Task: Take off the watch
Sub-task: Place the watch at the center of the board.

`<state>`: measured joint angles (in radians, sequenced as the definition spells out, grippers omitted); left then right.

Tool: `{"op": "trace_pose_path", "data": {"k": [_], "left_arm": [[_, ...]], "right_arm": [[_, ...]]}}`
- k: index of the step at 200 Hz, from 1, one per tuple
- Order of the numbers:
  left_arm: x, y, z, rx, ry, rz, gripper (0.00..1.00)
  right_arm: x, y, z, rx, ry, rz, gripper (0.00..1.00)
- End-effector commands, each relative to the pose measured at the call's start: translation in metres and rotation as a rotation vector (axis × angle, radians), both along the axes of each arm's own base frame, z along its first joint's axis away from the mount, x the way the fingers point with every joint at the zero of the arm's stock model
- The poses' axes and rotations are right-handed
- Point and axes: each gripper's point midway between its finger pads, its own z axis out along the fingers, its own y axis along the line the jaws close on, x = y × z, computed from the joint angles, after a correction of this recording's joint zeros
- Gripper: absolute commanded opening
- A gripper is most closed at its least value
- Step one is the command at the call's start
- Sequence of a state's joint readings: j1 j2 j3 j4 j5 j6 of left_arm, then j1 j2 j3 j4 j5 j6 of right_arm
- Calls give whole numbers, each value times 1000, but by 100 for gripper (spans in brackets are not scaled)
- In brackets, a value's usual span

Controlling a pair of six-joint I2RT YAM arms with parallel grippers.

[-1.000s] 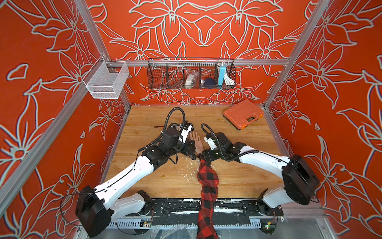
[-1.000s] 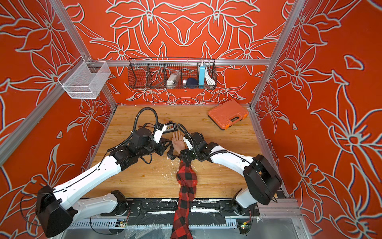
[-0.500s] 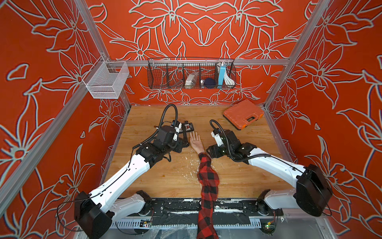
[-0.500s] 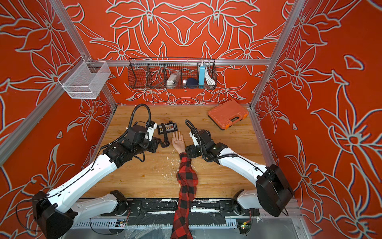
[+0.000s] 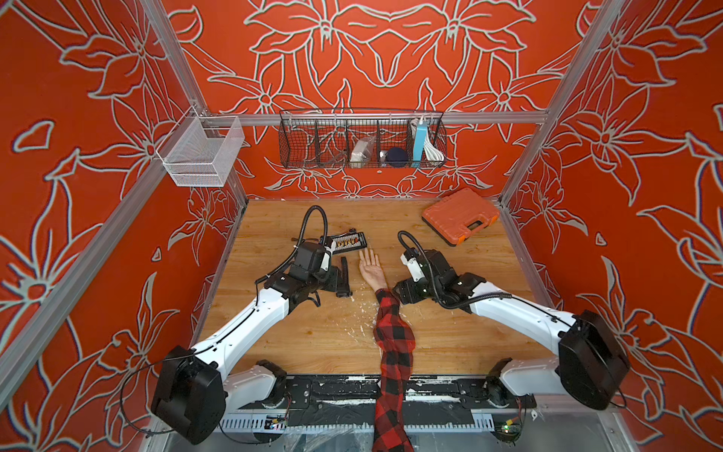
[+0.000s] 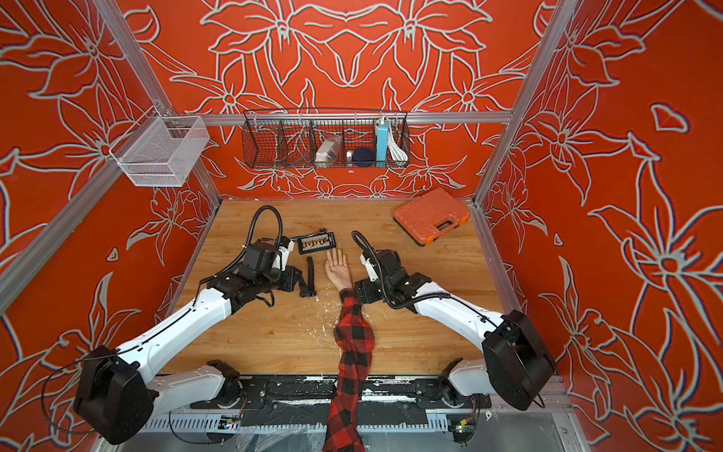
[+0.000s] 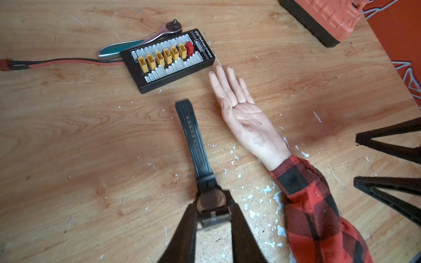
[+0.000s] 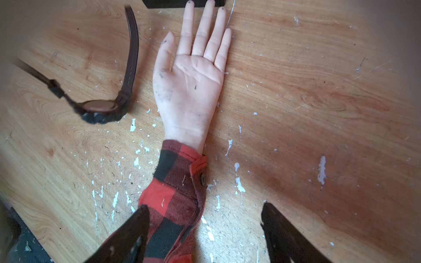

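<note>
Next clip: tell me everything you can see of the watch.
The watch is black with a copper-brown face, a chunky round case and a ribbed, rubbery-looking strap pierced by a row of holes. It is off the wrist and unbuckled, with one strap half stretched straight over the wooden table, alongside the open hand without touching it. The left gripper is shut on the case, a fingertip on either side. Whether the watch touches the wood is unclear.
</note>
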<state>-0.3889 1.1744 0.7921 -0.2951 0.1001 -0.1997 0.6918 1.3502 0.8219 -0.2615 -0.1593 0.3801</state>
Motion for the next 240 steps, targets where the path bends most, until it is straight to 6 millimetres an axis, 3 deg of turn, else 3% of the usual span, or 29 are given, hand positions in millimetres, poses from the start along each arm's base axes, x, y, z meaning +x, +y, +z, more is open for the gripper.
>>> {"op": "trace_pose_path", "data": {"k": [1, 98, 140, 173, 214, 240], "left_arm": [[11, 4, 1, -11, -47, 35, 24], [28, 76, -54, 25, 38, 330, 35], [45, 96, -67, -69, 125, 404, 37], [57, 95, -83, -158, 228, 401, 39], [53, 100, -54, -168, 159, 426, 46], [37, 88, -31, -172, 129, 394, 46]], "right_arm": [[-1, -1, 5, 22, -10, 8, 80], [0, -2, 8, 50, -5, 18, 80], [-1, -5, 10, 52, -9, 15, 79], [-2, -6, 10, 57, -5, 13, 79], [-2, -10, 13, 50, -19, 8, 79], [-1, -11, 11, 45, -17, 6, 79]]}}
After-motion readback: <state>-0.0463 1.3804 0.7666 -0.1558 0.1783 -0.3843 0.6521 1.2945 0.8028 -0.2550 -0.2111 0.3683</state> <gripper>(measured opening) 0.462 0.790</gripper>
